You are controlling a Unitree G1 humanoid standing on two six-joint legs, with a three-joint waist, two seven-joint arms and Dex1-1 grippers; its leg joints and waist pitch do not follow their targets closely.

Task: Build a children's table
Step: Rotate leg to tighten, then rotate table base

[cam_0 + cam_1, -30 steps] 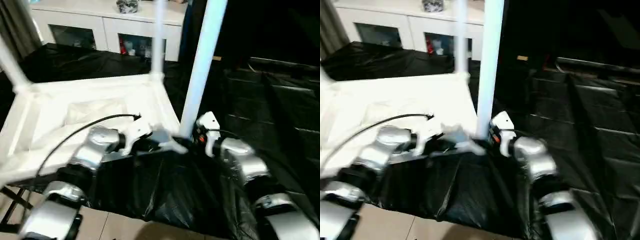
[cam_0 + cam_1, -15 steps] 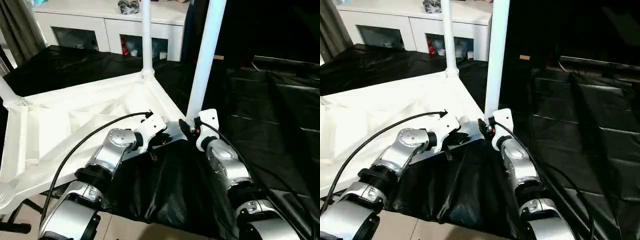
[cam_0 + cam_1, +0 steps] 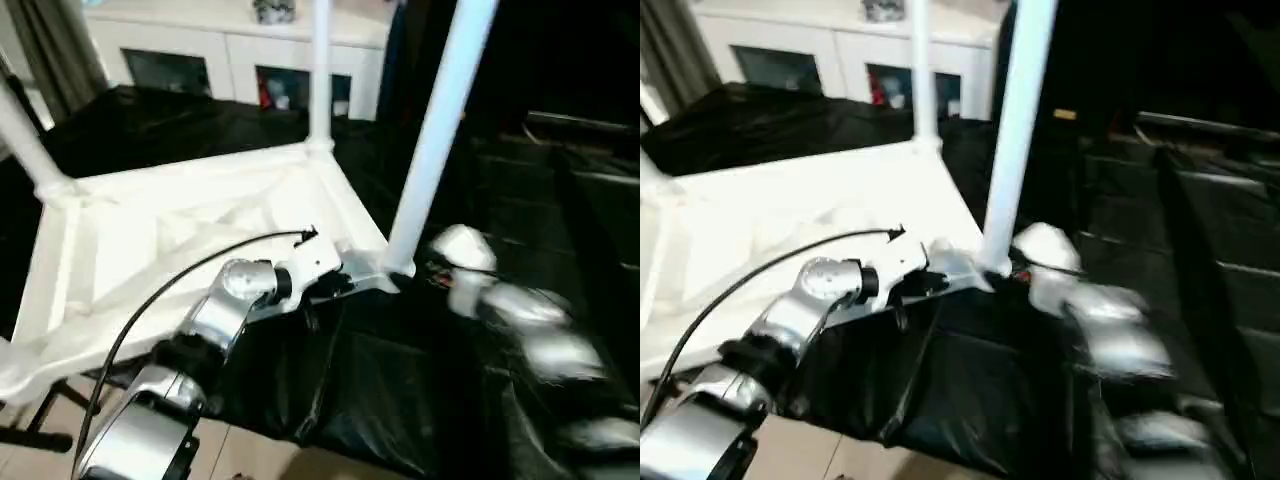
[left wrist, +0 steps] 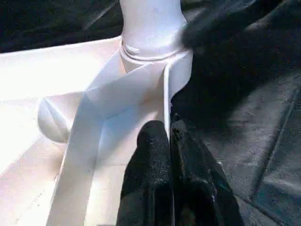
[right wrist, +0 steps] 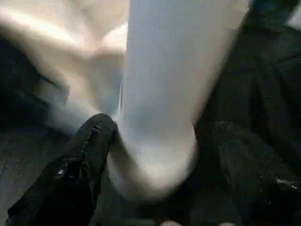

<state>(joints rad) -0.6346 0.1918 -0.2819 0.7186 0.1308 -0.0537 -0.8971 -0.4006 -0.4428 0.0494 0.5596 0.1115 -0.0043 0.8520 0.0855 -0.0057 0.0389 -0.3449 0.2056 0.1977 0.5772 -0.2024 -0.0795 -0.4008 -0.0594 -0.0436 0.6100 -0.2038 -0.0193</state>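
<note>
table top (image 3: pixel 180 230) lies inverted on black-draped surface (image 3: pixel 400 390), legs (image 3: pixel 440 130) upright, long axis vertical. left tool (image 4: pixel 168 141) clamped on the raised rim (image 4: pixel 165 101); right tool (image 5: pixel 155 141) spread around nearest leg.

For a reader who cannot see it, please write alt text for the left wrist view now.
The left claw, its two black fingers shut, pinches the thin raised rim of the white table top just below a corner socket where a white leg stands. Black sheeting lies beyond the rim.
</note>
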